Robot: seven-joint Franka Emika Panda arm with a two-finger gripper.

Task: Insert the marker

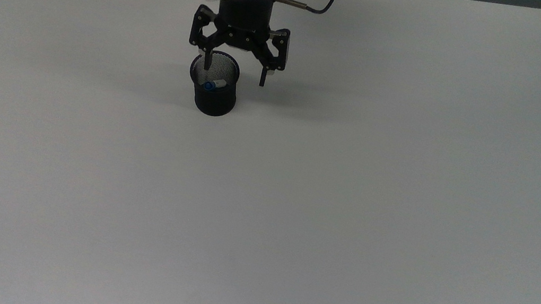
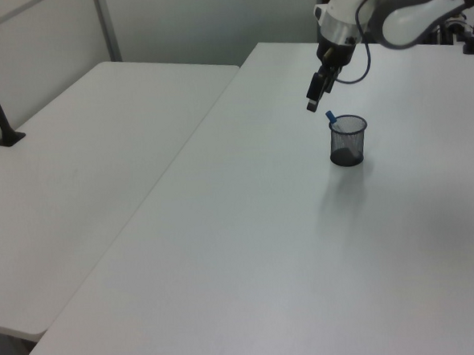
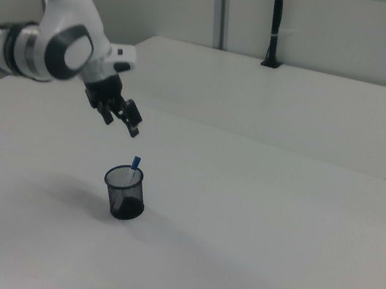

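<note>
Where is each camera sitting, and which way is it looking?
Top view: high above the white table, looking down; gripper and wrist at the top.
Left view: beside the table, looking along it; arm at the left view's upper right, over the cup.
Right view: from another side, facing the arm at the right view's left.
All three share the cup with the marker inside.

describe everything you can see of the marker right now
The marker is slim, with a white barrel and a blue end pointing up. It stands inside the black mesh cup, leaning against the rim, its blue end poking just above it. In the top view the white barrel lies slanted across the cup's inside. The open gripper hangs above and apart from it; nothing but the cup touches it.
</note>
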